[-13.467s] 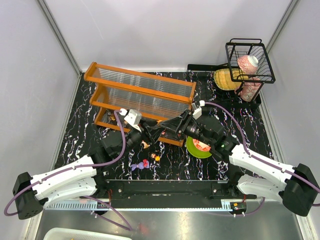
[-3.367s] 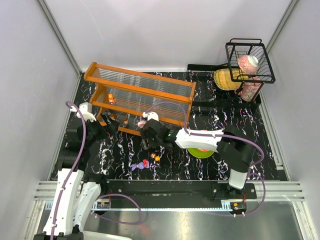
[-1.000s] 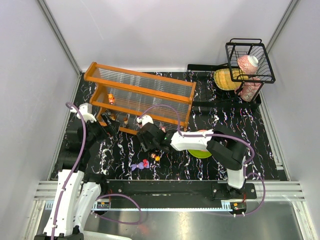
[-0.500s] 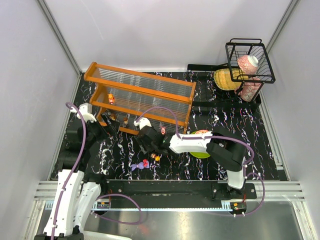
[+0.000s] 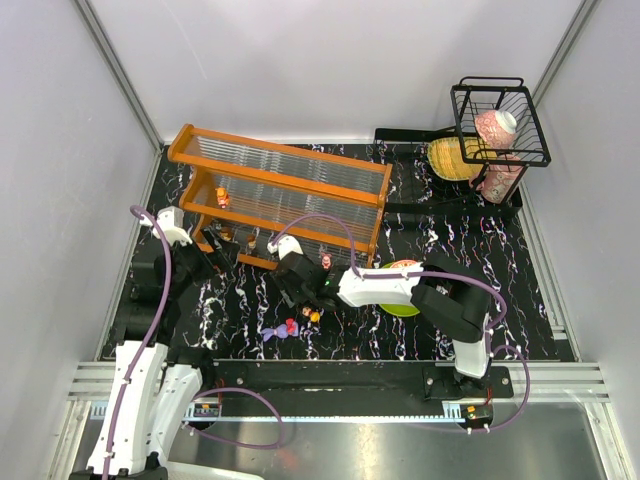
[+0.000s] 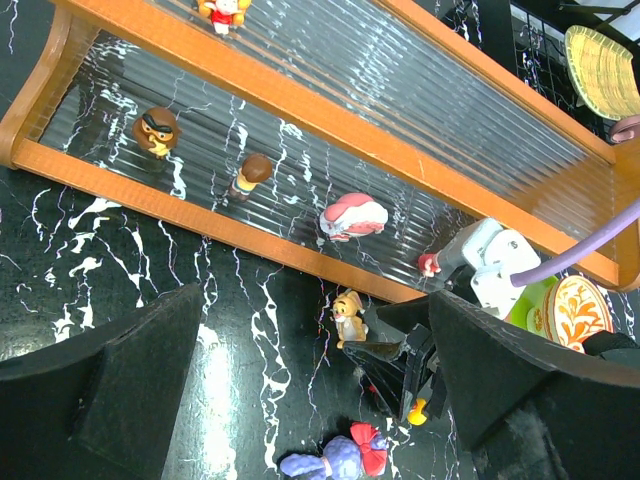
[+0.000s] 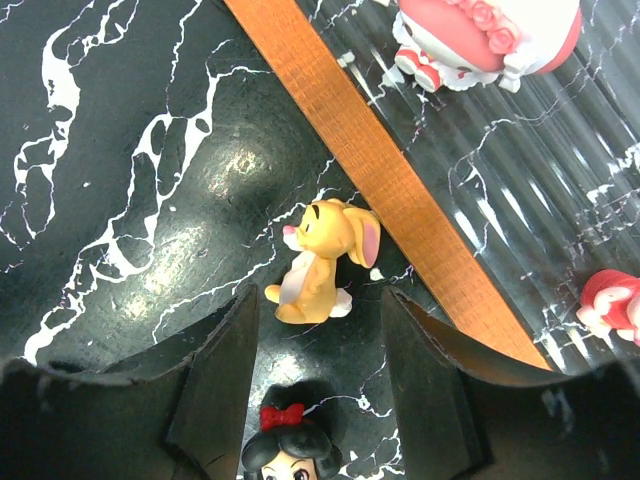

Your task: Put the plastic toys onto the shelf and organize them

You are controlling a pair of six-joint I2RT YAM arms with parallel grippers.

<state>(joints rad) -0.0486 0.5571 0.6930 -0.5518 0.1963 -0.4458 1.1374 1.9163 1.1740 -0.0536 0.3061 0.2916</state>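
Observation:
The orange-framed shelf (image 5: 282,193) stands at the back left, and several plastic toys rest on its panels: an orange one (image 6: 222,10), a brown one (image 6: 155,130) and a pink-and-white one (image 6: 353,215). On the table in front of it stands a yellow rabbit (image 7: 320,260), just ahead of my right gripper (image 7: 318,305). That gripper is open, and a black-haired figurine with a red bow (image 7: 290,448) stands loose between its fingers. A purple toy (image 5: 280,330) and a yellow one (image 5: 313,317) lie nearer the front. My left gripper (image 5: 213,257) hangs wide open and holds nothing, left of the shelf's front edge.
A green plate with a red-patterned bowl (image 5: 402,306) sits partly under the right arm. A black wire basket (image 5: 500,120) with a pink bottle and a yellow woven dish (image 5: 450,158) stand at the back right. White walls close in both sides.
My right gripper has edged slightly left along the shelf's front, and its jaws are about as open as before. The left arm has moved left and opened its gripper.

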